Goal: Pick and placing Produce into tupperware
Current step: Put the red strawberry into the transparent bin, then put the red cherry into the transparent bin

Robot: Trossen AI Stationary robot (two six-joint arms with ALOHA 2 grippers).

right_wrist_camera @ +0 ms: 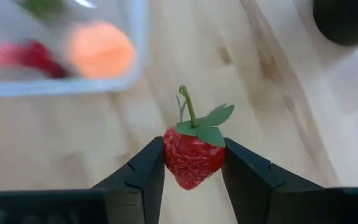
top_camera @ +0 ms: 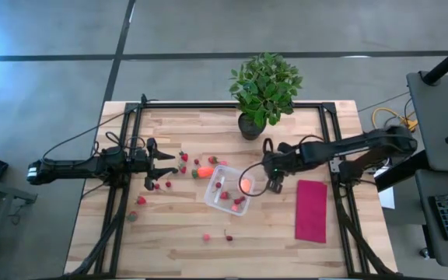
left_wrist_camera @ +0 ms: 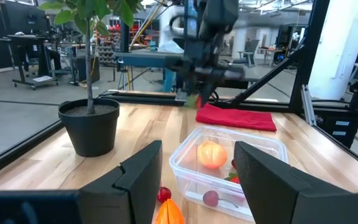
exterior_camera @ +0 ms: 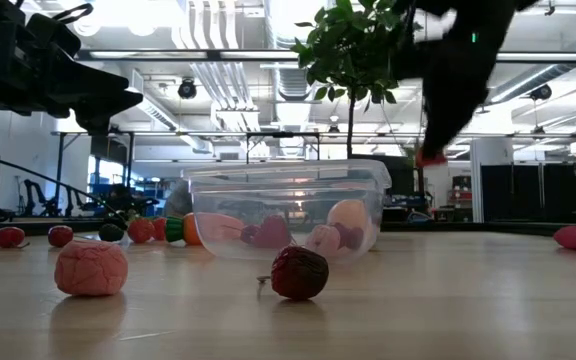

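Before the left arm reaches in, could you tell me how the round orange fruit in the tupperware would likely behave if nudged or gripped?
The round orange fruit looks smooth and near-spherical, so it would probably roll at a nudge, though the clear tupperware walls should stop it. Its glossy skin suggests two narrow fingers might slip unless they close across its widest part. It rests beside small strawberries, which it may bump.

Your tupperware [top_camera: 228, 194] sits mid-table [top_camera: 169, 241], plant [top_camera: 264, 89] behind it, cloth [top_camera: 311, 210] to its right, and loose strawberries [top_camera: 158, 185] scattered to its left.
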